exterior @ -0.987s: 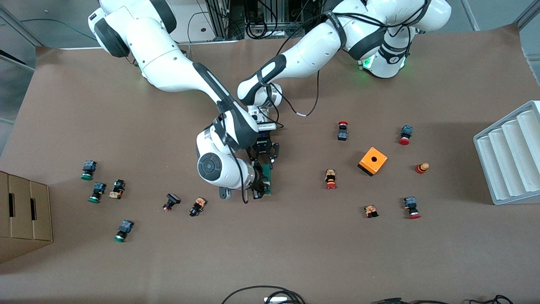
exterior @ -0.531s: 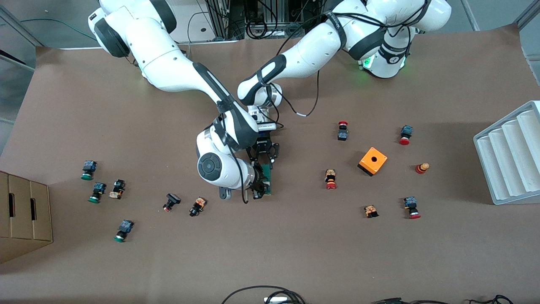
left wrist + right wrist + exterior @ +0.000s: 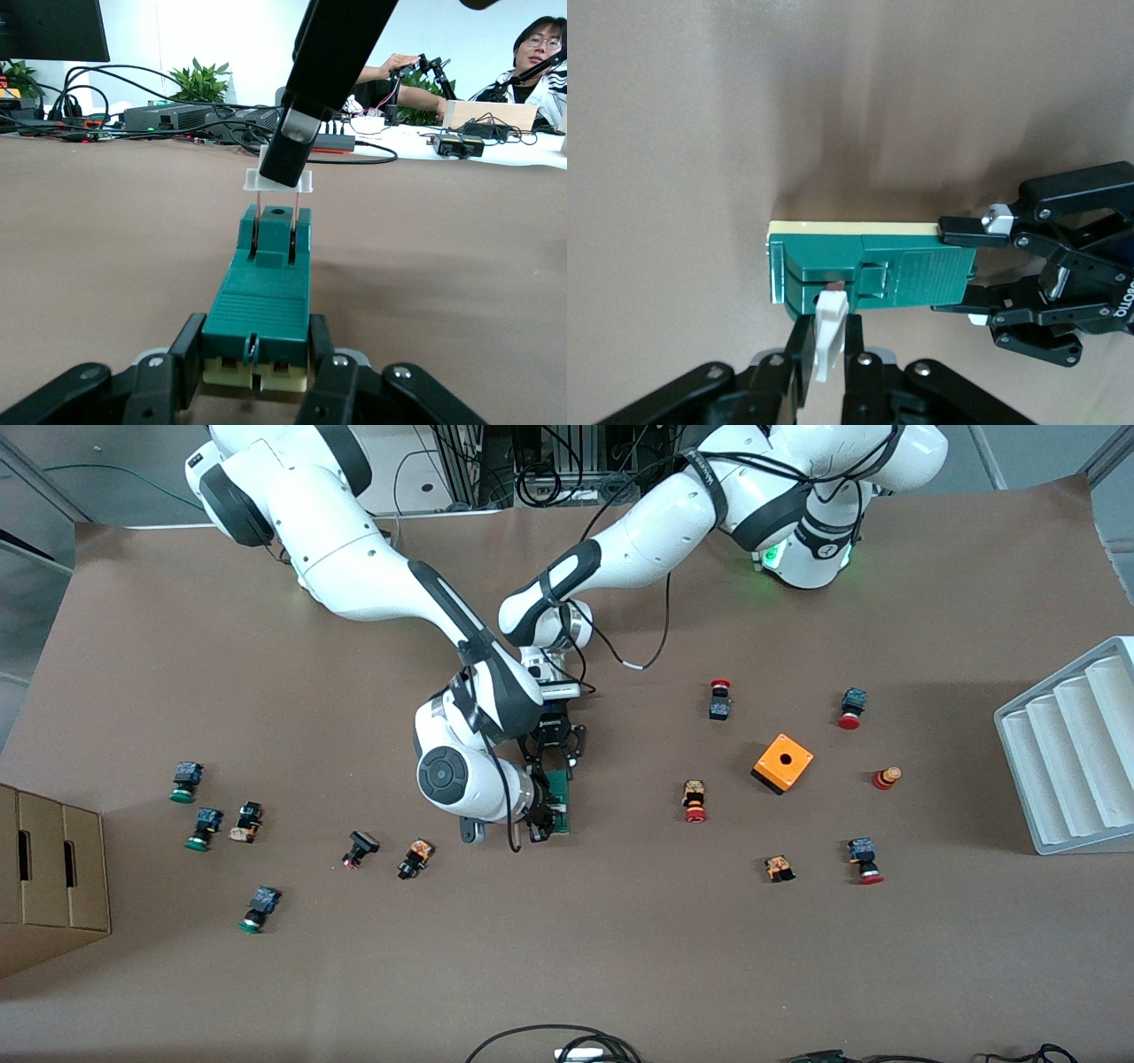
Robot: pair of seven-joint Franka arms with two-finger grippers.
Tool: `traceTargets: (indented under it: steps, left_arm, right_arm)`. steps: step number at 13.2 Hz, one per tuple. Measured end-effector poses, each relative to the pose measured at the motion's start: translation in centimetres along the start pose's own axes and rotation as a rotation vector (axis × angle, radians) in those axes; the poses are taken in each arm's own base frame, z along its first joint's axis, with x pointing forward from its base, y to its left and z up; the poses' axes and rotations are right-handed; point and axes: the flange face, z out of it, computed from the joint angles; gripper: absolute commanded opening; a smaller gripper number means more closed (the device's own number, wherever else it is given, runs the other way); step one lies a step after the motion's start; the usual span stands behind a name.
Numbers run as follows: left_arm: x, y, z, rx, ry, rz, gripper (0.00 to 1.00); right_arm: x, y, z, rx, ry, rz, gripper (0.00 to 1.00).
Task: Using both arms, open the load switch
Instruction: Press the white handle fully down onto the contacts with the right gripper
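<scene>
With my left hand clenched on the load switch, my right hand grasping its white piece should pull straight, never sideways.

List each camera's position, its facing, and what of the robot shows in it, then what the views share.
Front view: high across the table, facing both arms; load switch mid-table, orange box toward the left arm's end.
Left wrist view: on the left arm, low along the switch; left gripper clamps its body.
Right wrist view: on the right arm, looking down; right gripper pinches the white piece.
Shared: switch and both grippers.
</scene>
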Motion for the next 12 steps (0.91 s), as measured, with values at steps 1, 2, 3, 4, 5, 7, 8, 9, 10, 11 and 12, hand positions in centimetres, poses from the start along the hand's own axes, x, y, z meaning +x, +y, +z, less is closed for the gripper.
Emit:
traceTargets:
  steps: [1,2,3,4,5,7,8,9,10,11,12]
  left_arm:
    - [0.0,0.0,0.0,0.0,0.0,0.0,0.52]
    - [0.0,0.0,0.0,0.0,0.0,0.0,0.52]
    - [0.0,0.0,0.0,0.0,0.0,0.0,0.52]
    - [0.0,0.0,0.0,0.0,0.0,0.0,0.52]
    - [-0.01,0.0,0.0,0.0,0.0,0.0,0.52]
    - [-0.01,0.0,0.0,0.0,0.0,0.0,0.51]
    - [-0.01,-0.01,0.0,0.0,0.0,0.0,0.51]
    - [-0.01,-0.01,0.0,0.0,0.0,0.0,0.51]
    - [-0.02,-0.01,0.0,0.0,0.0,0.001,0.51]
    - [-0.03,-0.01,0.0,0.0,0.0,0.002,0.51]
    - [-0.06,-0.02,0.0,0.0,0.0,0.004,0.51]
  right_arm:
    - [0.0,0.0,0.01,0.0,0.0,0.0,0.2]
    - [0.0,0.0,0.01,0.0,0.0,0.0,0.2]
    - [0.0,0.0,0.0,0.0,0.0,0.0,0.21]
    - [-0.03,0.02,0.01,0.0,0.0,-0.001,0.21]
    - [-0.05,0.03,0.0,0.0,0.0,-0.001,0.21]
    - [-0.07,0.04,0.0,0.0,0.0,-0.001,0.22]
    - [-0.08,0.04,-0.01,0.0,0.0,-0.001,0.24]
    - [-0.13,0.08,0.0,0.0,0.0,-0.002,0.24]
    - [-0.2,0.1,-0.05,0.0,-0.001,-0.003,0.24]
    - [-0.3,0.15,-0.1,0.001,-0.001,-0.004,0.24]
    - [-0.4,0.2,-0.11,0.001,-0.002,-0.005,0.24]
